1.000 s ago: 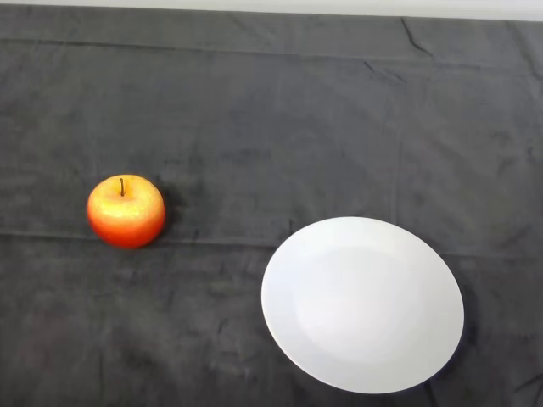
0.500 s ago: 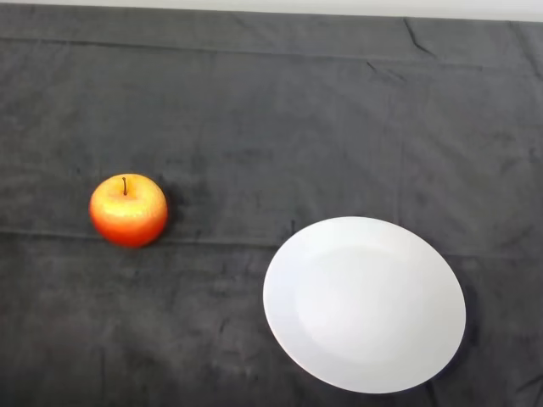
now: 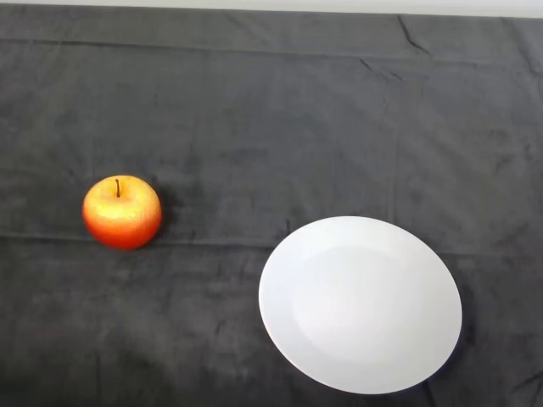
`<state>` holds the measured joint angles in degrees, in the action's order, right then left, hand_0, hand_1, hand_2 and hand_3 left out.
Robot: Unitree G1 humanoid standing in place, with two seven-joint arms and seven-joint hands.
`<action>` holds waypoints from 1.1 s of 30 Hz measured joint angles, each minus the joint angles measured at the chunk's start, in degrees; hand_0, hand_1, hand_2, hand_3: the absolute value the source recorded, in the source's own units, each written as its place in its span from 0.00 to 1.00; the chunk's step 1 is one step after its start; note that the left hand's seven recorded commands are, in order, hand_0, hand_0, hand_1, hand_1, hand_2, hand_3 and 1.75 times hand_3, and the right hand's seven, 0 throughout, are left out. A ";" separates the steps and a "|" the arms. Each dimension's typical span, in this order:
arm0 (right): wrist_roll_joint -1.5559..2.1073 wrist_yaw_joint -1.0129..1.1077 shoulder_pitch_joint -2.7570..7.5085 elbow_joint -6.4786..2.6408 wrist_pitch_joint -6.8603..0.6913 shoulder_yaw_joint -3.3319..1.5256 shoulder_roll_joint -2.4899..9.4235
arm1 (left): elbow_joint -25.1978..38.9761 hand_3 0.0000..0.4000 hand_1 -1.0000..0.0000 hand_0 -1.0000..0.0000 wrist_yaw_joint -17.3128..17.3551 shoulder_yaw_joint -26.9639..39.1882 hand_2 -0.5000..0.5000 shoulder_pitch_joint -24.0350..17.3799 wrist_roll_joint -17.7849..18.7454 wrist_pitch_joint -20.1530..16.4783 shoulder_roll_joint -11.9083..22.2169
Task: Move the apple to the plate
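Dark grey, soft-napped cloth (image 3: pixel 254 110) covering the table: fills nearly the whole head view, with faint horizontal fold lines, one high toward 12 o'clock and another running across the middle at the level of the fruit's base, plus a few short creases toward 1 o'clock. Pale strip of bare surface (image 3: pixel 339 5): narrow band along the far edge at 12 o'clock, beyond the cloth. Round, plain white plate (image 3: pixel 288 280) with a smooth matte face and a shallow well: lies flat on the cloth toward 5 o'clock from the centre of the view, its near rim close to the bottom edge; nothing rests on it. Red and yellow apple (image 3: pixel 121 213) with a short dark stem: stands upright on the cloth at 9 o'clock, stem pointing up, yellow on the crown and deepening to orange-red on the lower flanks, a small shadow at its right side. The apple sits well apart from the plate, at about 10 o'clock from it, with bare cloth between the two, and is not on the plate. No part of the robot's arm or hand appears, so the state of its fingers cannot be told.
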<state>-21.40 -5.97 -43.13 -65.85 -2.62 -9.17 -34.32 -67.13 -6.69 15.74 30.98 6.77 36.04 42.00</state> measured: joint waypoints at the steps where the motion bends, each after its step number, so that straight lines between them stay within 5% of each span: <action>1: 0.00 0.00 0.00 0.00 0.00 0.00 0.00 | 0.00 0.00 1.00 1.00 0.25 -0.35 0.50 0.03 -0.63 0.09 -0.01; 18: 0.00 0.00 0.00 0.00 -0.01 0.00 0.00 | 0.00 0.00 1.00 1.00 3.51 -4.36 0.50 2.55 -5.97 1.70 -2.25; 33: 0.00 0.00 0.00 0.00 -0.01 0.00 0.00 | 0.00 0.00 1.00 1.00 4.76 -11.32 0.50 4.51 -11.10 2.87 -9.42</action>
<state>-21.40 -5.97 -43.13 -65.85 -2.63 -9.17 -34.33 -67.13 -1.93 4.42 35.49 -4.33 38.91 32.58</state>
